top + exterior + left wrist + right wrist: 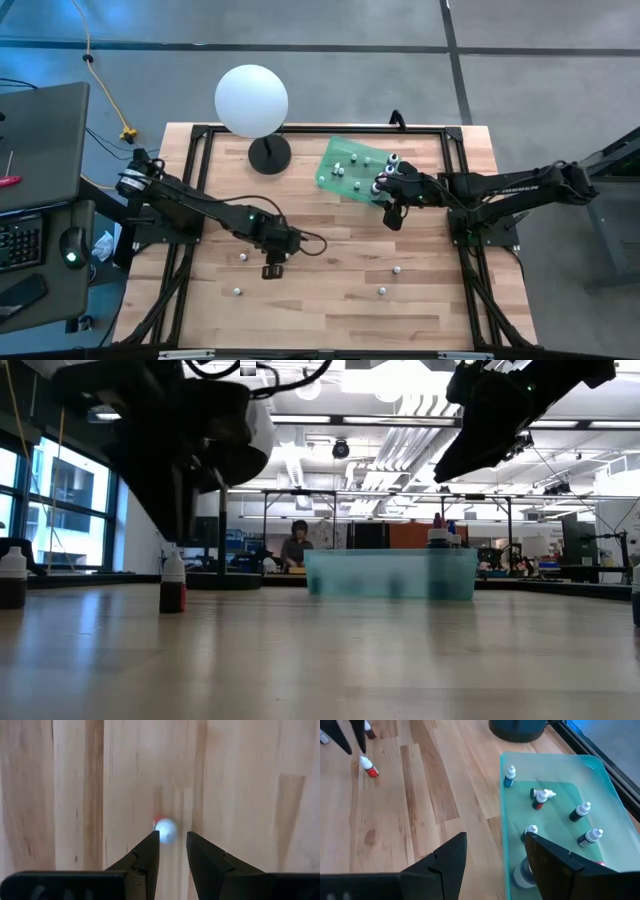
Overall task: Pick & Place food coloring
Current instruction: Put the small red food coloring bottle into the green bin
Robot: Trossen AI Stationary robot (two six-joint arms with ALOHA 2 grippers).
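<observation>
High view: a pale wooden table [330, 310] framed in black metal is seen from straight above, with 2 dark robot arms reaching in from either side. The left gripper [272, 270] is held over the middle of the table, directly above 1 tiny food coloring bottle with a whitish cap and red body [165, 830]. In the left wrist view its fingers are parted, with the cap framed in the gap and not yet gripped.

The right gripper [392, 215] is poised at the near edge of a shallow translucent green plastic tray [335, 160] at the back of the table, its fingers partly open and empty. In the right wrist view, at least 7 bottles are counted in the tray [600, 795]: 6 upright and 1 tipped over. More may be hidden by the fingers.

On the bare wood, 4 loose bottles are seen from above; the 1 under the left gripper is hidden there. 1 large white globe lamp on a black round base [251, 100] is placed beside the tray.

A likely risk: the bottle is small, so a slightly off-centre descent could let a fingertip strike the cap and tip it over. A glancing squeeze could also send it rolling away.
</observation>
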